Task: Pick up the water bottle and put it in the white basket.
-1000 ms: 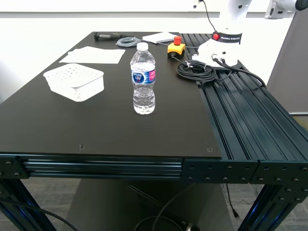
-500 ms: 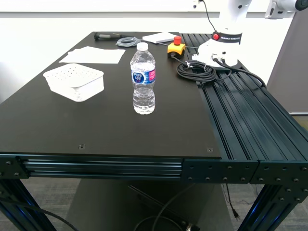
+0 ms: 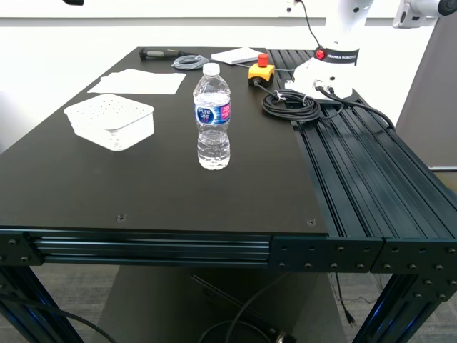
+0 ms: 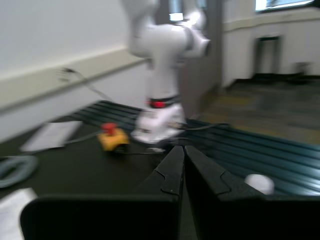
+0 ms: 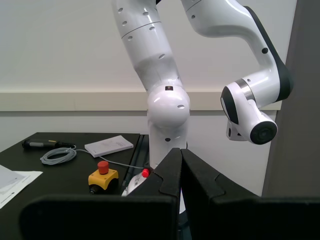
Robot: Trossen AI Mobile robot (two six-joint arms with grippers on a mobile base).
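The water bottle (image 3: pixel 212 117) stands upright mid-table, clear and ribbed, with a white cap and a blue, white and pink label. The white basket (image 3: pixel 110 121) sits on the table toward the exterior view's left of it, about a hand's width away. Neither gripper shows clearly in the exterior view; only a small dark part (image 3: pixel 71 2) pokes in at the top left edge. My first gripper (image 4: pixel 183 150) is shut and empty in its blurred wrist view. My second gripper (image 5: pixel 180 151) is shut and empty, facing the white robot. Neither wrist view clearly shows the bottle or the basket.
Another white robot (image 3: pixel 330 64) stands at the table's back right beside a coiled black cable (image 3: pixel 290 104) and a yellow emergency-stop box (image 3: pixel 261 71). White paper sheets (image 3: pixel 139 81), a grey cable coil (image 3: pixel 190 62) and a notebook (image 3: pixel 236 55) lie at the back. Black ribbed rails (image 3: pixel 364 171) cover the right.
A small dark part has come into the exterior view at the top left edge. The bottle and the basket have not moved.
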